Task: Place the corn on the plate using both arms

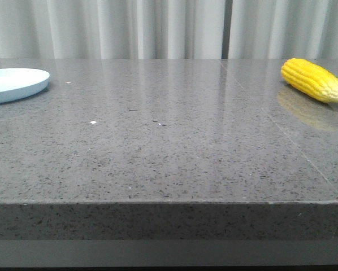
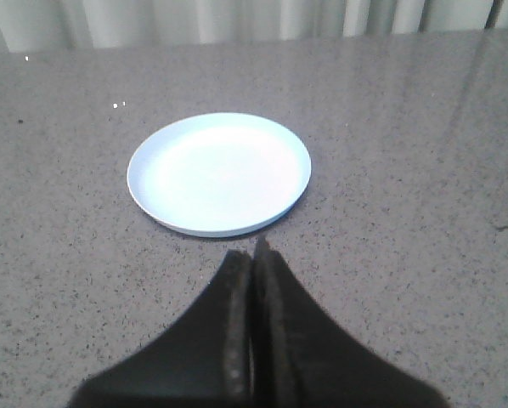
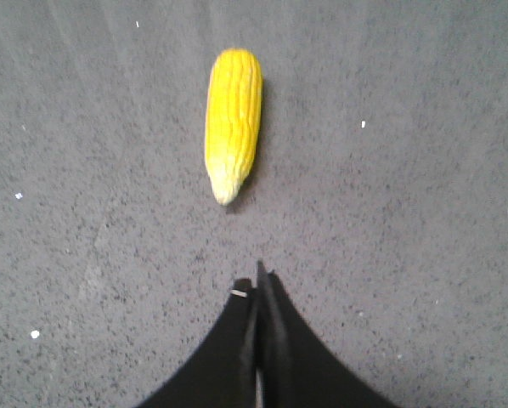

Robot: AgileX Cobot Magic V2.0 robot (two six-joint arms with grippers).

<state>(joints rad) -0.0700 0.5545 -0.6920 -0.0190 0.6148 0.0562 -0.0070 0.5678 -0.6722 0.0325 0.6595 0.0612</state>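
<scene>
The yellow corn [image 1: 314,80] lies on the grey stone table at the far right in the front view, paler tip toward the right edge. In the right wrist view the corn [image 3: 233,121] lies ahead of my right gripper [image 3: 256,285], tip pointing toward it, a gap between them. The right gripper is shut and empty. The pale blue-white plate [image 1: 13,84] sits at the far left, partly cut off. In the left wrist view the plate [image 2: 219,172] lies empty just ahead of my left gripper [image 2: 252,259], which is shut and empty. Neither gripper shows in the front view.
The grey speckled table [image 1: 169,147] has its front edge near the camera. A seam line [image 1: 282,132] runs across its right part. A pale curtain [image 1: 169,28] hangs behind the table. A few small white specks [image 1: 92,122] lie on the surface.
</scene>
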